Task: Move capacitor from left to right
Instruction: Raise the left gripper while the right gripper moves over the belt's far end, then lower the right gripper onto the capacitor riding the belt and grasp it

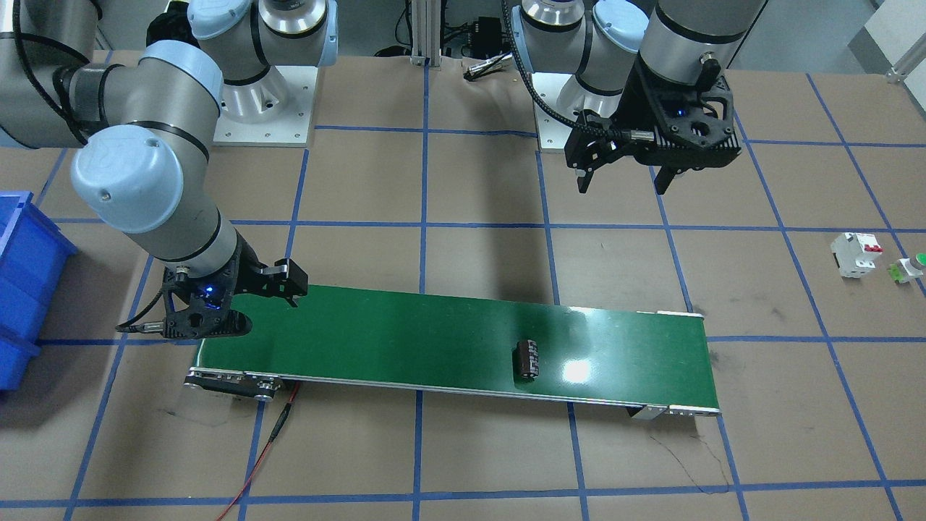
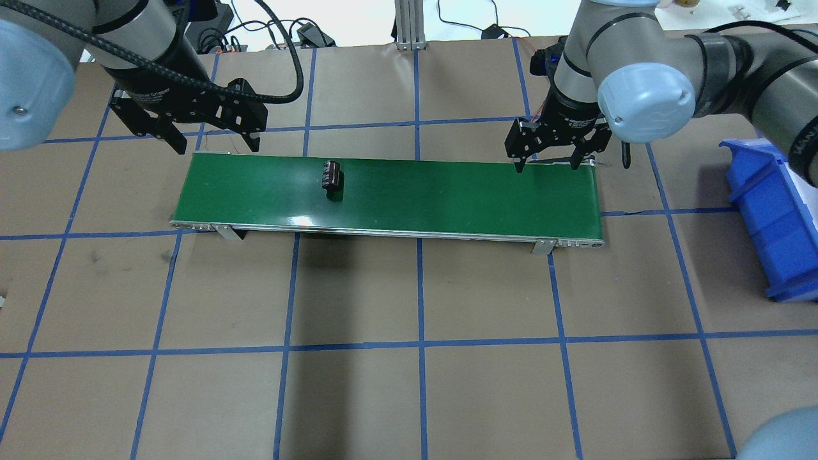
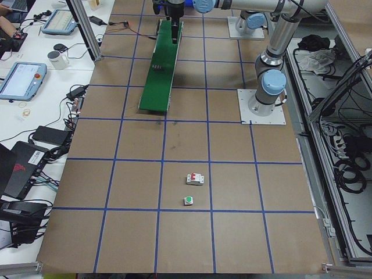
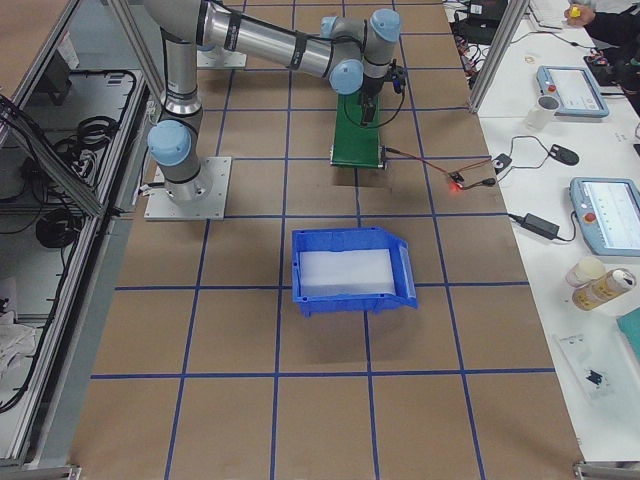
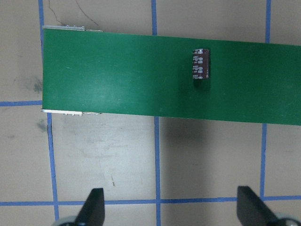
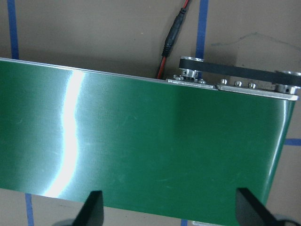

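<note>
A green conveyor belt [image 2: 447, 191] is lying along the brown, blue-taped worktop [image 2: 415, 287]. The capacitor [image 2: 331, 175] is resting on its side on the belt, in the half toward the robot's left. Its long axis is pointing across the belt, not along it.

The left claw [image 2: 217, 142] is hanging above the worktop near the belt's left end, with its jaws spread wide and holding nothing. From this claw, the capacitor is sitting further along the belt toward the robot's right. In the left wrist view, the fingertips [image 5: 95, 207] are framing bare worktop beside the belt, with the capacitor ahead and off to one side.

The right claw [image 2: 548, 165] is hovering over the belt's right end, also spread wide and empty, well apart from the capacitor. The left claw is the nearer of the two.

The left claw's fingers are spaced along the belt's length, so they are probably lined up to close across the capacitor's round body once the claw is centred over it.
</note>
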Motion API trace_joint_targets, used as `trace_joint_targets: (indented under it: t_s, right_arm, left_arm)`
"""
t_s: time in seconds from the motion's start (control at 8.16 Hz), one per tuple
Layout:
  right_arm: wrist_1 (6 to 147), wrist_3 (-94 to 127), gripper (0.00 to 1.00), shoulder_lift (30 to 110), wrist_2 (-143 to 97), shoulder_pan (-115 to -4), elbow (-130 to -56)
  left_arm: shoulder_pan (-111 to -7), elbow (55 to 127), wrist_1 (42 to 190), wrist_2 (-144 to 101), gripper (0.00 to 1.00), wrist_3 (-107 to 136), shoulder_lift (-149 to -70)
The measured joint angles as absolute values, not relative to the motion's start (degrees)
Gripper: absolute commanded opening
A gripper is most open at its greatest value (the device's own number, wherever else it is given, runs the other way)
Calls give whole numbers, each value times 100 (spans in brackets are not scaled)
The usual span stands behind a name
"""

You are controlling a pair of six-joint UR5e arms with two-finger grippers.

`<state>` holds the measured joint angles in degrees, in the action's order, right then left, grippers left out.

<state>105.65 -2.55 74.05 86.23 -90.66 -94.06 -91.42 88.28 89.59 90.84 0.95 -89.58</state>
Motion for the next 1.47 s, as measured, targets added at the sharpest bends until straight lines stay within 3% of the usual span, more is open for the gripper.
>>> trace_joint_targets:
  t_s: [0.49,1.47]
  right_arm:
    - [11450,-1054,100,7365,7597,-8593,-10246]
    - [11637,-640,100,7049,7147,-8447,-10281]
  left_arm:
    - [-9140,8846,8555,9103,100,122,-8954]
    - [-9140,8899,8332,8916,100,71,-8979]
